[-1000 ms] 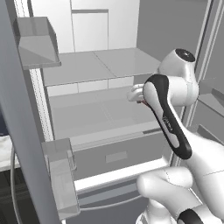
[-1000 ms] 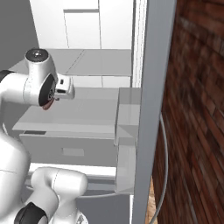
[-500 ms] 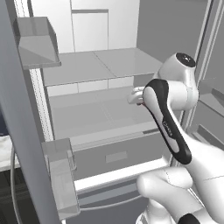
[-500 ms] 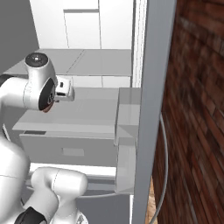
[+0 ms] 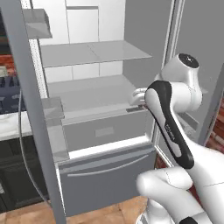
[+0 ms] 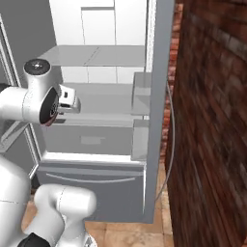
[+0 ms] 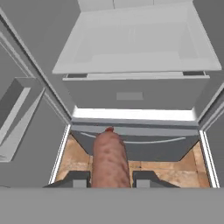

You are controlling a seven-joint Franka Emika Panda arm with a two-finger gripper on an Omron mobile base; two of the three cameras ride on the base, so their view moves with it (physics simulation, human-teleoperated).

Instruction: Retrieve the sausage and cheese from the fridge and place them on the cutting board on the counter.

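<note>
1. Sausage (image 7: 110, 159): reddish-brown cylinder, seen lengthwise in the hand view at 6 o'clock, standing up between the two dark finger tips (image 7: 75, 179). The jaws are clenched on it, one tip touching each flank. It is clear of every shelf.

2. Gripper (image 7: 110, 179): in the hand view it looks into the fridge (image 7: 131, 94) from outside the opening, with the drawer front at 12 o'clock of the sausage and tiled floor at 3 and 9 o'clock behind it. In the left base view the hand (image 5: 138, 97) sits at the front lip of the lower shelf, at about 3 o'clock in the frame. In the right base view the hand (image 6: 67, 100) is at 9 o'clock, level with the same shelf.

3. Fridge: both doors stand open, shelves grey, interior white. No second item can be made out on the shelves in either base view. Cheese not located.

4. Bench (image 5: 11, 124): a strip of white marble edge shows at 9 o'clock in the left base view, past the open left door. Cutting board not located.

5. Step in hand (judgement): first item is grasped and out of the shelf space; carry to the bench is due. Roughly a quarter of the task done.

6. Next move calls for (judgement): backing the hand fully clear of the doors, swinging or driving toward 9 o'clock, keeping the grip firm. Risks are clipping the left door edge and the sausage slipping lengthwise.
</note>
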